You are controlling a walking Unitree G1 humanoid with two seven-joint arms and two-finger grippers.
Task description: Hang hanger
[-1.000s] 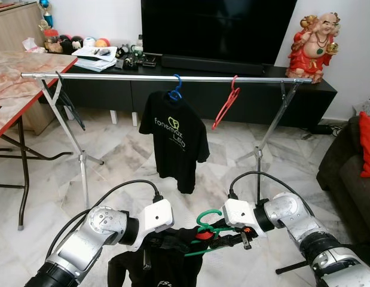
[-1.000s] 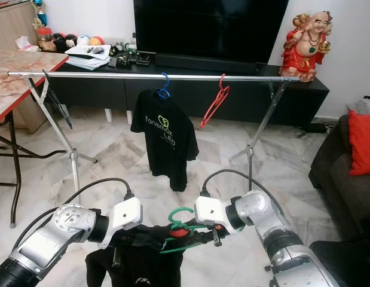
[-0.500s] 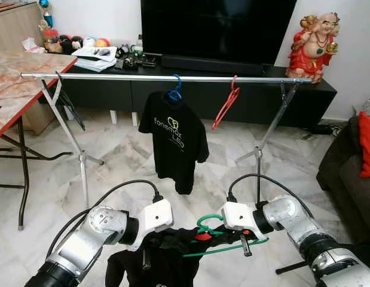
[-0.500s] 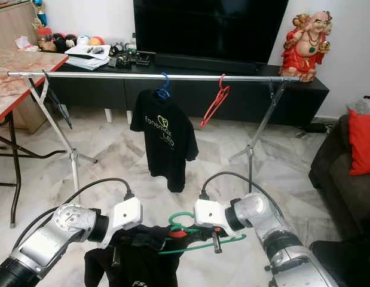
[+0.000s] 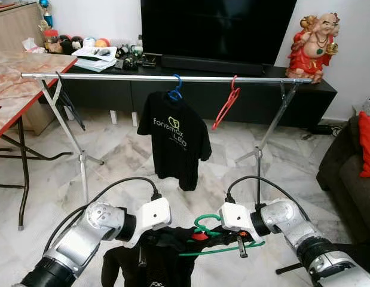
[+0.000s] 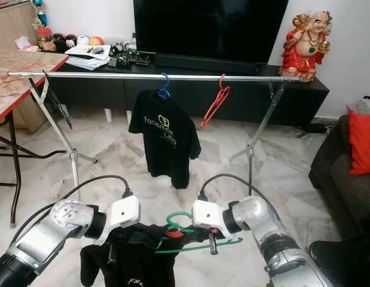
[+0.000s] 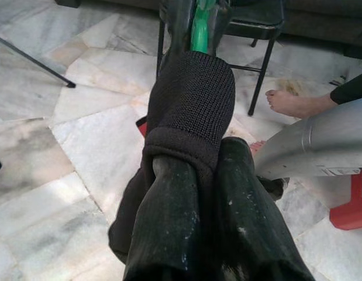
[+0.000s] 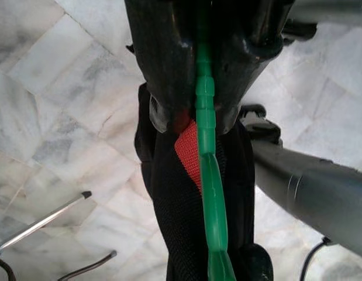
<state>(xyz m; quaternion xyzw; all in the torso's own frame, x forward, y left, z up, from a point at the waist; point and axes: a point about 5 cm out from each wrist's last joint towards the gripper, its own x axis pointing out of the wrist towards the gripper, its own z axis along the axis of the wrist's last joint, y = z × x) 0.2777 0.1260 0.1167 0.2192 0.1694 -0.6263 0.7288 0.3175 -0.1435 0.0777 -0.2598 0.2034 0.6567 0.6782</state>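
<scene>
— Currently holding what, and where?

— Right gripper (image 5: 239, 238): fingers clamped tight on green hanger (image 5: 216, 242), low in front of the body, well short of the rail (image 5: 167, 78). Hook end curled upward just beside the right wrist housing. Green bar seen pinched between both black fingers (image 8: 160, 52) in the right wrist view.

— And the left side?

— Left gripper (image 5: 150, 242): closed on black garment (image 5: 152, 263), a fold of knit fabric (image 7: 192, 99) wrapped over the fingers. Garment draped on the green hanger, hanging down toward the marble floor (image 5: 125, 161); a red tag (image 8: 189, 149) showing at its collar.

— Status at the rail?

— Blue hanger (image 5: 175, 89) with a black printed T-shirt (image 5: 173, 140) hung near mid-rail. Red hanger (image 5: 226, 104) just to its right, bare and tilted. TV console (image 5: 232, 89) behind, red figurine (image 5: 313, 45) on its right end.
</scene>
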